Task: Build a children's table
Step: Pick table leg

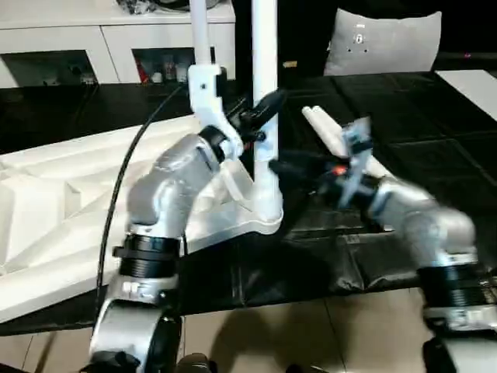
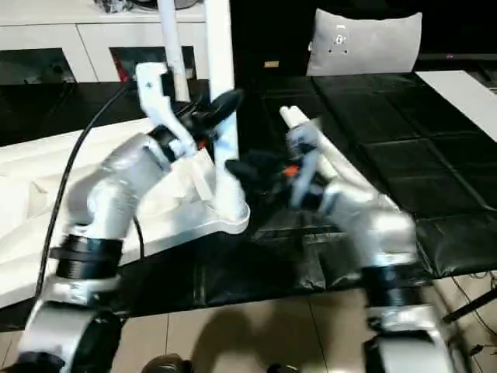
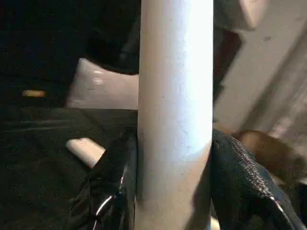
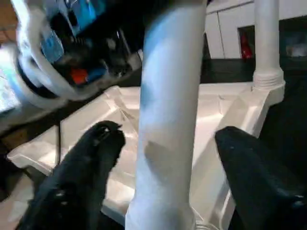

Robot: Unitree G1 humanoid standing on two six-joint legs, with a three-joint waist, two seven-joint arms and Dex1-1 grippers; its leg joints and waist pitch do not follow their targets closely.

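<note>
A white leg stands upright in the near corner socket of the upturned tabletop, which lies ribbed side up toward the left end of the black surface. The left end effector is closed on this leg partway up, its black fingers pressed against either side of the tube. The right end effector brackets the same leg lower down with its jaws spread wide, pads apart from the tube on both sides.

With one clamp gone, the leg may lean or lift out if it is not fully seated, and how deep it sits in the socket cannot be judged from the blurred head views. A sideways tug from the left arm could also skid the tabletop toward the surface's near edge, which the socket corner already approaches.

A second leg stands in a socket farther back; spare legs lie behind the right arm.
</note>
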